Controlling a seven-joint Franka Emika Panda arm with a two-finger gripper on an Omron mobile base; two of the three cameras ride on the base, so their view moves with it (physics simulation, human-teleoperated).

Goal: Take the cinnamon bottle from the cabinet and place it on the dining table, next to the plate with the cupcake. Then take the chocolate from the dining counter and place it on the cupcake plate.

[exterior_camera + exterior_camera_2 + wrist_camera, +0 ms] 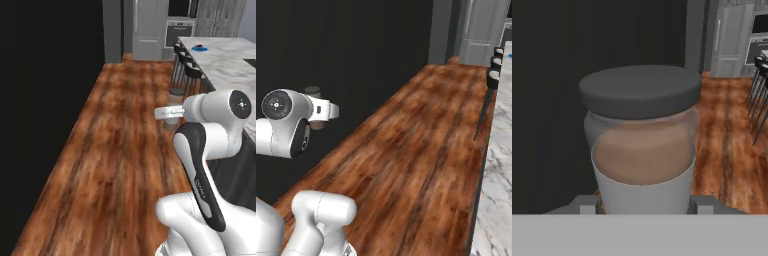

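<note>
cinnamon bottle [642, 145] between fingers [587, 204]

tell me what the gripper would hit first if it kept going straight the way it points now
Nothing close, it seems. The gripper, shut on the cinnamon bottle, points toward the dark wall, with the wooden floor and the grey cabinets off to the right. The black stools stand off to one side. Depth is hard to judge.

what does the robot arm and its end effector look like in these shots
The arm has glossy white rounded shells, with a dark band along one link bearing small pale lettering and round grey joint caps. The end effector shows small grey blocky finger tips.
</note>
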